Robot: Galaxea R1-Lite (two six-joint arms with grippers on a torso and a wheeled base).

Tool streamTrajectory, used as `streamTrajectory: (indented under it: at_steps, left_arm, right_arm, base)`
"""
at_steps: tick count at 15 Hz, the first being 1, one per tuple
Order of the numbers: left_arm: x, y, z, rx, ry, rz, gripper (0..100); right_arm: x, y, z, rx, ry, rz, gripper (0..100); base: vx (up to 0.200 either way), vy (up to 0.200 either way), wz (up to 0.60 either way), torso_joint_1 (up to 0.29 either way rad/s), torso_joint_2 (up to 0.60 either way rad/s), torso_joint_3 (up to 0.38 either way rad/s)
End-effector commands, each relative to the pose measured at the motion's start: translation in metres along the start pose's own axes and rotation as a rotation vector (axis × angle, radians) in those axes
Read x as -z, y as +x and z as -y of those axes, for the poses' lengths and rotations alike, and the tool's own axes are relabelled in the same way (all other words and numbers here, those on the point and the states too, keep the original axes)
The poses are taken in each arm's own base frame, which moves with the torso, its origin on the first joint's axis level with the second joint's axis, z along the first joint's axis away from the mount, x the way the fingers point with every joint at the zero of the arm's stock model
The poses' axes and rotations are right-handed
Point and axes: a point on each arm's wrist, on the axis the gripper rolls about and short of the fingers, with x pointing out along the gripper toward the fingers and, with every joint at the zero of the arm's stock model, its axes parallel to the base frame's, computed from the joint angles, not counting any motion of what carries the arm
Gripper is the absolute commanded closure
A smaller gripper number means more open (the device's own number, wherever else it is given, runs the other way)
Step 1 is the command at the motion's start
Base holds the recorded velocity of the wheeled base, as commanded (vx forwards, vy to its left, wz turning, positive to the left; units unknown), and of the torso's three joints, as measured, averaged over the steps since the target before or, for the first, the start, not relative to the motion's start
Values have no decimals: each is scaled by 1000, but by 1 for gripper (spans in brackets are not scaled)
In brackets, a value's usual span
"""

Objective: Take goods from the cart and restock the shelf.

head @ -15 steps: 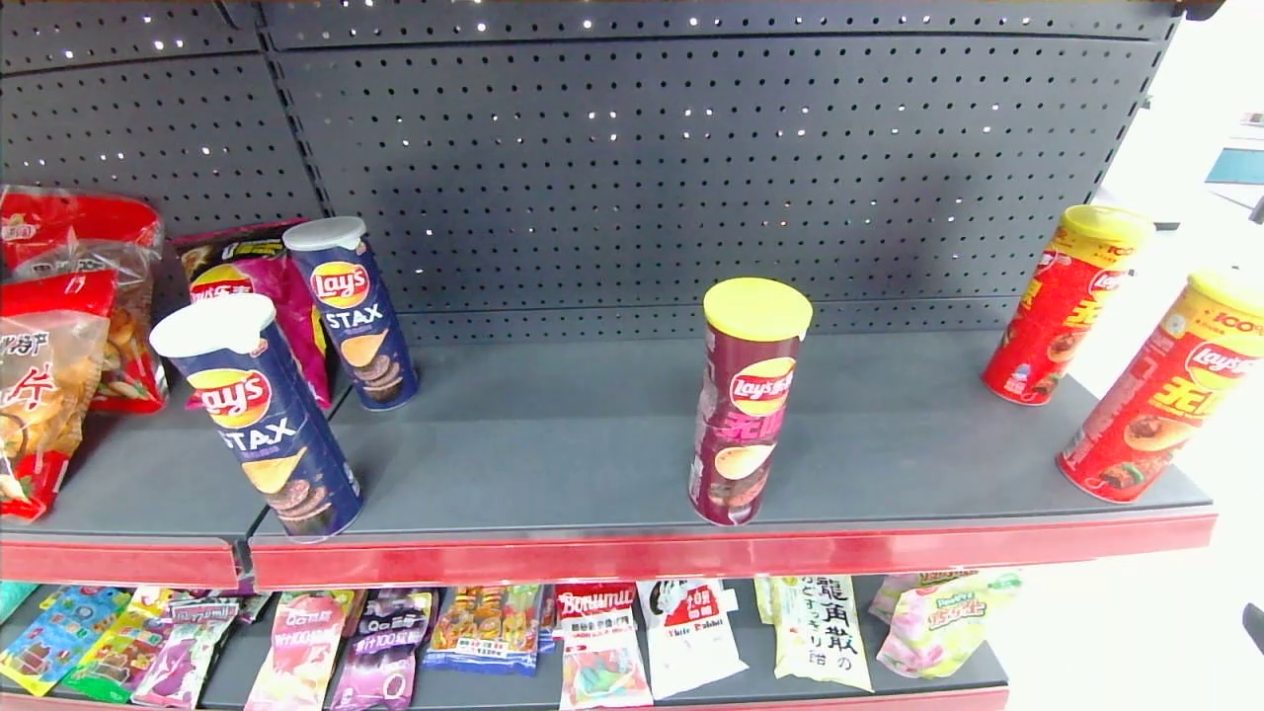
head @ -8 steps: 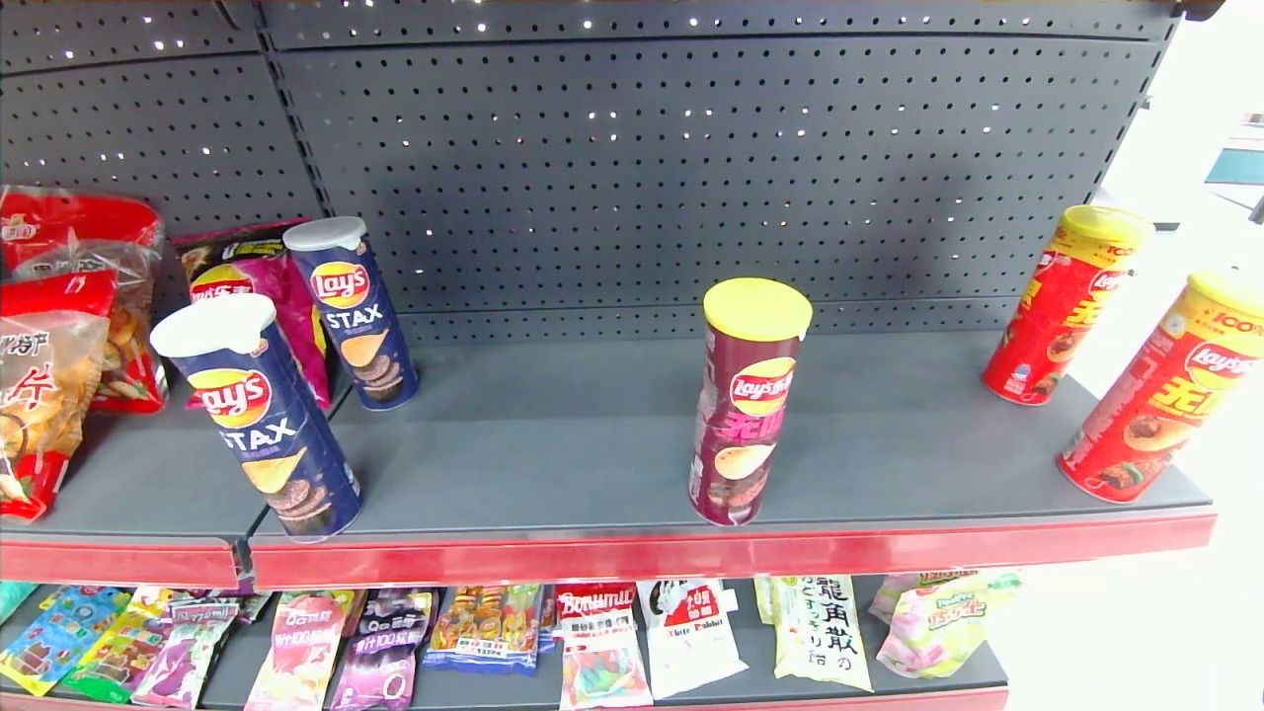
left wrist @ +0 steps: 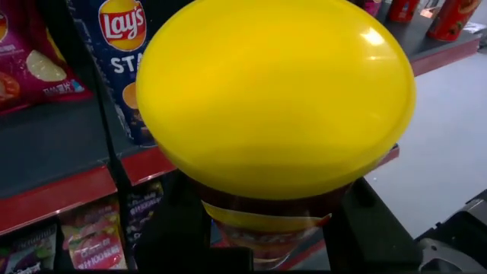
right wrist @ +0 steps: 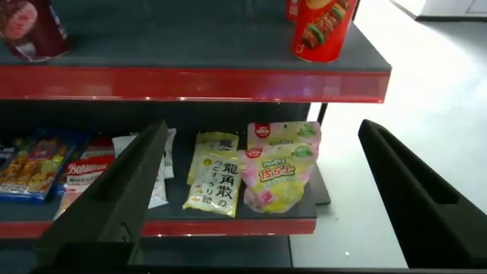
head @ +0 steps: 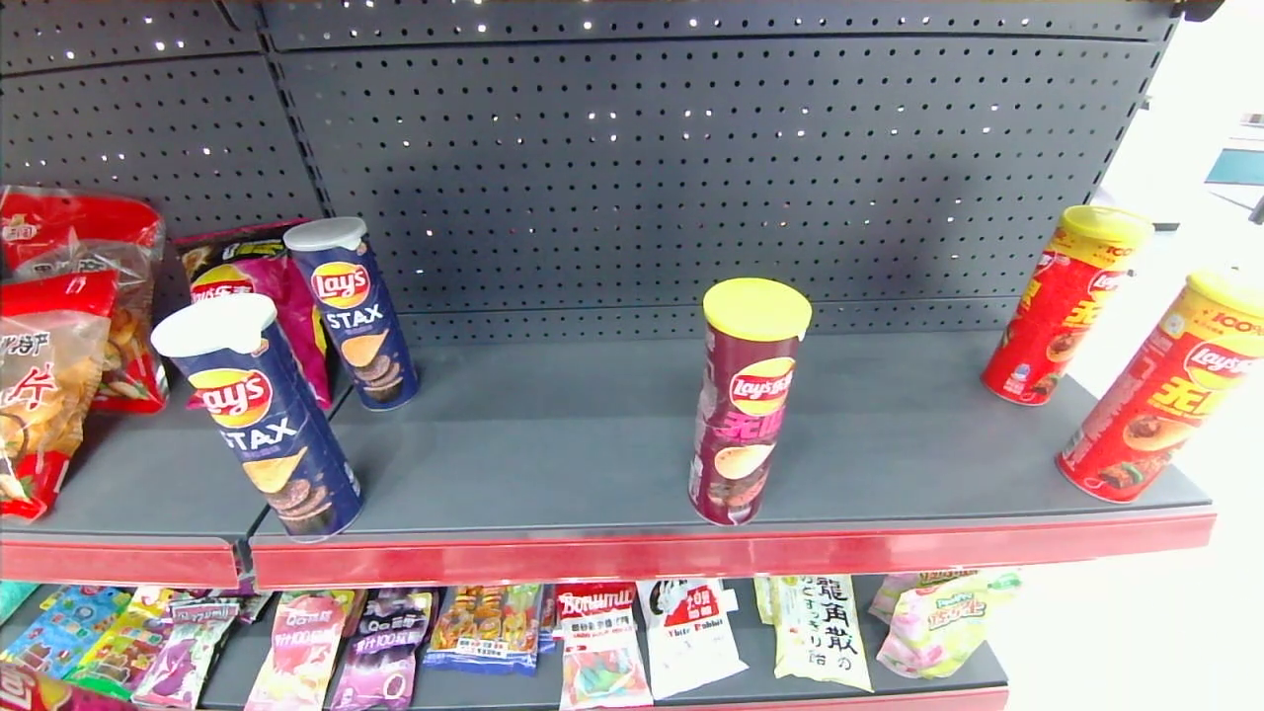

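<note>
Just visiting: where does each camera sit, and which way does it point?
Head view: on the robot's head, facing forward and down at the stocked shelf.
Left wrist view: on the left wrist, looking along the left gripper, whose dark fingers clamp a yellow-lidded can.
Right wrist view: on the right wrist, looking past the open right gripper at the shelf's right end.
Shared: head and right wrist views both show the front red can.

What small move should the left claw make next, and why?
Probably raise the yellow-lidded can toward the bare stretch of the upper shelf, between the blue can and the maroon can. The left claw is shut on it, the can is out in front of the shelf's red edge, not yet on it, and that gap looks wide enough.
</note>
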Motion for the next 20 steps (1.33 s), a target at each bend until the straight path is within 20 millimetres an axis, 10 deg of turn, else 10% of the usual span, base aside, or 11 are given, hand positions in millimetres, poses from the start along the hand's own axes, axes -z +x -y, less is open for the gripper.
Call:
streamTrajectory:
  at_steps: [1,20]
  left_arm:
    - [-4,11,-2,28,-17,-35,100]
    - [-18,69,-13,169,-100,-154,100]
  right_arm:
    - [0,-1,0,-4,5,14,0]
    - [6,2,0,-3,42,4,0]
  base:
    - [0,0,0,0,0,0]
    - [0,0,0,0,0,0]
